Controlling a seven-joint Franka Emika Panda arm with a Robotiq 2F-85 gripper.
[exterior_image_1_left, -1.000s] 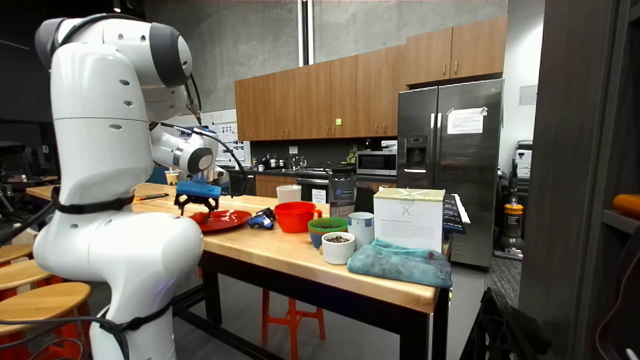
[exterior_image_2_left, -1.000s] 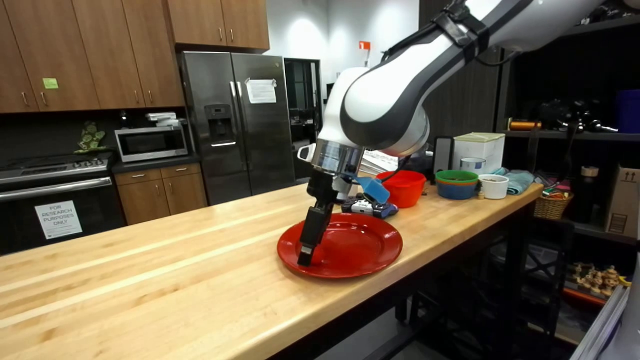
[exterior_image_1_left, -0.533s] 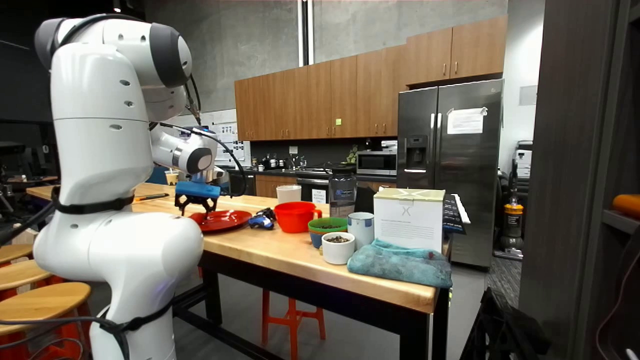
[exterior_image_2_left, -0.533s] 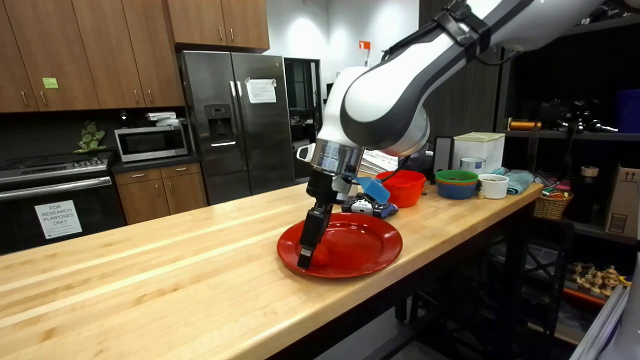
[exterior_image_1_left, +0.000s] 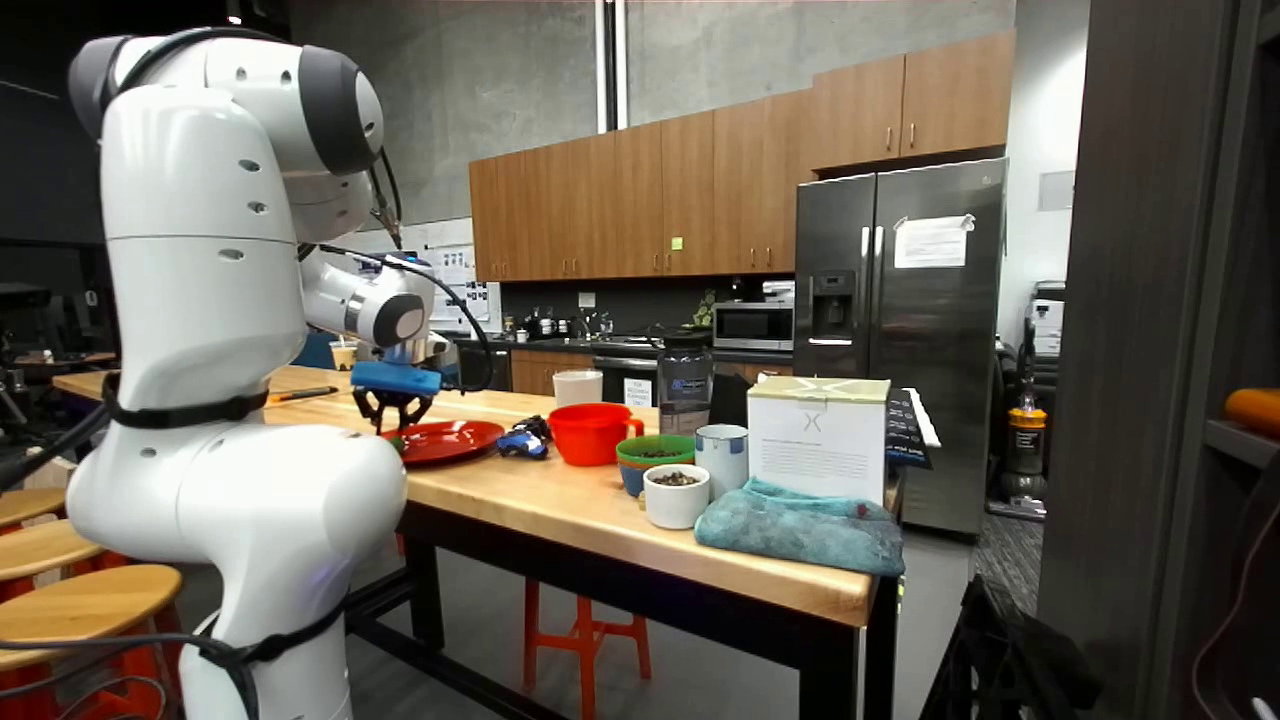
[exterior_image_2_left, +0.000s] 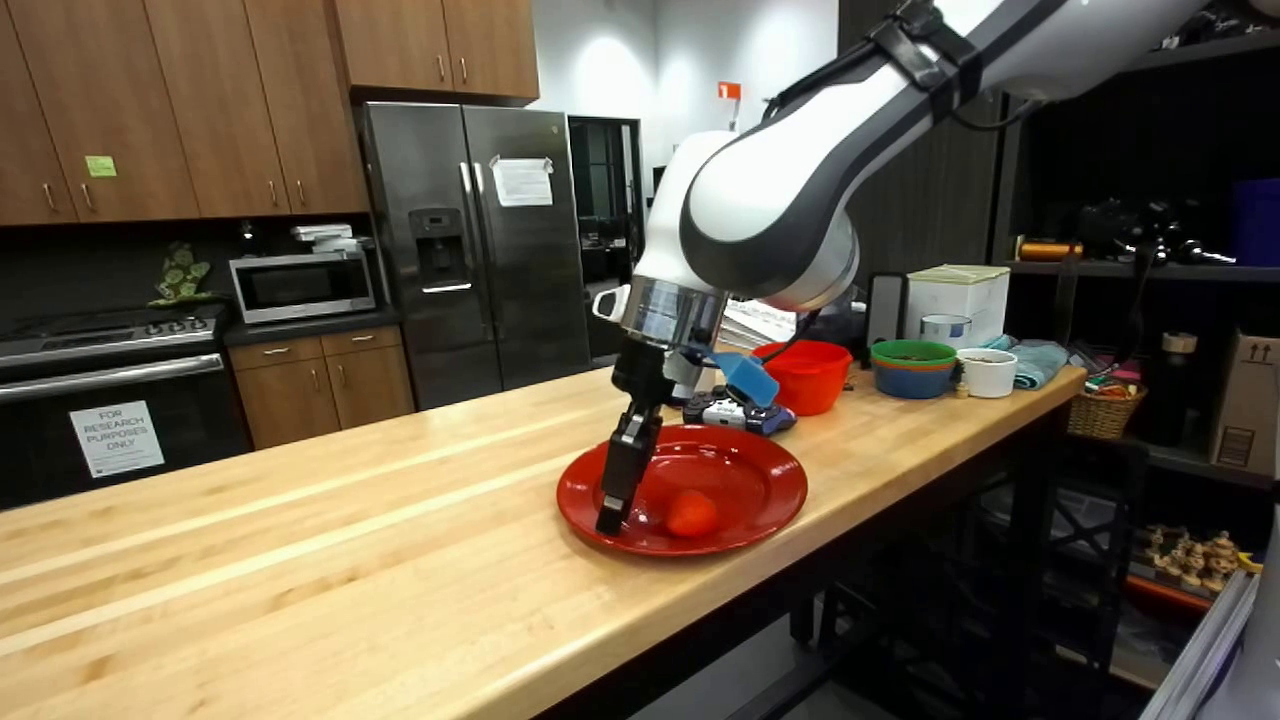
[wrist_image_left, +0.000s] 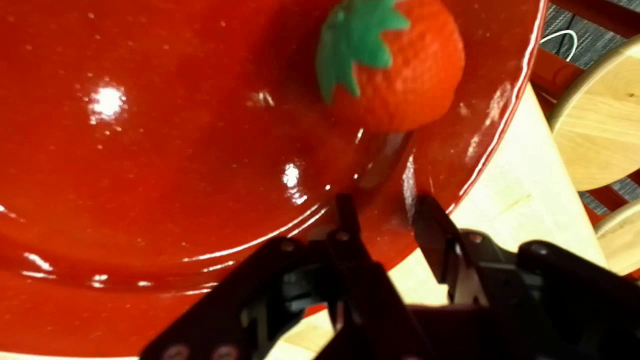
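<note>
Gripper (wrist_image_left: 385, 205) is low over the red plate (exterior_image_2_left: 735, 468), above its left near part in an exterior view, fingers slanting down. Jaws parted by a narrow gap; plate surface and a strip of tabletop (exterior_image_2_left: 300, 560) show through it in the wrist view. Can't tell if the tips touch the plate.

Red fruit (exterior_image_2_left: 691, 514) sits on the plate, near side, right of the fingers in that exterior view. Wrist view puts it just past the fingertips, clear of both, close to the rim, green leaf cap (wrist_image_left: 350, 45) facing left.

Neighbours: game controller (exterior_image_2_left: 738, 413) between plate and red handled bowl (exterior_image_1_left: 588, 438) in both exterior views. Right of the bowl: bowl stack (exterior_image_2_left: 913, 382), green on top and blue at the bottom, then a white ramekin (exterior_image_1_left: 676, 507) with dark bits (exterior_image_1_left: 676, 479) in it. Pale mug with blue patches (exterior_image_1_left: 722, 460) just beside the stack; bottle (exterior_image_1_left: 685, 390) farther back. White box (exterior_image_1_left: 817, 445) near the table's right end, teal cloth (exterior_image_1_left: 800, 532) folded on its near side. Paper-white cup (exterior_image_1_left: 578, 387) on the far side of the red bowl. Across the room: microwave (exterior_image_2_left: 303, 287), fridge (exterior_image_2_left: 540, 270) to its right.
</note>
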